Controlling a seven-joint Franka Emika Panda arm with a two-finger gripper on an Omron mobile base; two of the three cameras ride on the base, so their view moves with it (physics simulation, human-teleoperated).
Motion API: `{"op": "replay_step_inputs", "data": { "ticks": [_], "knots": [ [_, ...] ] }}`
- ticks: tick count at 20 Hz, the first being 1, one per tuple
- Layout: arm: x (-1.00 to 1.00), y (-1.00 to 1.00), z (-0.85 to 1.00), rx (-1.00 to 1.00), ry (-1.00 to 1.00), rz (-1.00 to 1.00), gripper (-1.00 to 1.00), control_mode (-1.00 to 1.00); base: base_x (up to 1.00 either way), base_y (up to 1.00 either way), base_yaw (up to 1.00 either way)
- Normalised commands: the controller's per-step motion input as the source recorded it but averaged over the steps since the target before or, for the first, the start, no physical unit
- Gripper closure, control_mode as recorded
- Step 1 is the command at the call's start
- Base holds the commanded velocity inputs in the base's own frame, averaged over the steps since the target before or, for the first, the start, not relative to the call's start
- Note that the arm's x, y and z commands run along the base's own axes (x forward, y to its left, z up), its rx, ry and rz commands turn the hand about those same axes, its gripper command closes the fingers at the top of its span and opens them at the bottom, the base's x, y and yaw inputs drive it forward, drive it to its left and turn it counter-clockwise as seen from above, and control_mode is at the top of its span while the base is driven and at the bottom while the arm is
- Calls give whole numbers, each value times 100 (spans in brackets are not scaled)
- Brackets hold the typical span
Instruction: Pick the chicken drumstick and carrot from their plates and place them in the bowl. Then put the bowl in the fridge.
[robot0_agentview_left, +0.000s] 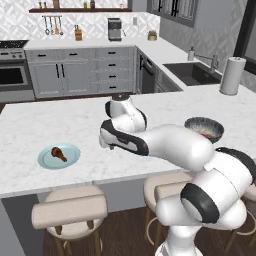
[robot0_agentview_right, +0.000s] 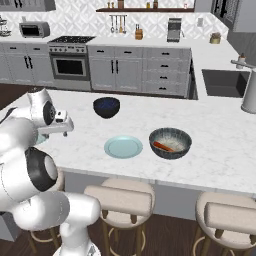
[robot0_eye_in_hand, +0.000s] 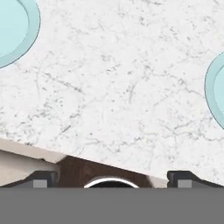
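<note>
- Holding the gripper (robot0_eye_in_hand: 112, 177) spread wide, gripping nothing, above the matte veined marble counter (robot0_eye_in_hand: 122, 87).
- Probably going next for the chicken drumstick (robot0_agentview_left: 59, 153), reddish-brown and rounded, lying on its flat teal plate (robot0_agentview_left: 47, 161); needing a swing left and a descent over the meaty end.
- Leaving the slim orange carrot (robot0_agentview_right: 164, 146) lying in the deep grey-streaked bowl (robot0_agentview_right: 172, 134), beside the empty plate (robot0_agentview_right: 123, 147).

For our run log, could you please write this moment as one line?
tool open, empty, above counter | drumstick on teal plate | carrot in grey dish | dark bowl empty | other plate empty
</note>
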Motion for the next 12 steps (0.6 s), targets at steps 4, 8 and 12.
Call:
{"op": "replay_step_inputs", "data": {
  "ticks": [4, 8, 12],
  "knots": [
    [47, 100, 0, -4, 0, 0, -100, -100, 0, 0, 0],
    [39, 100, 0, 2, 0, 0, -100, -100, 0, 0, 0],
    [9, 100, -19, 5, 0, 8, -100, -100, 0, 0, 0]
  ]
}}
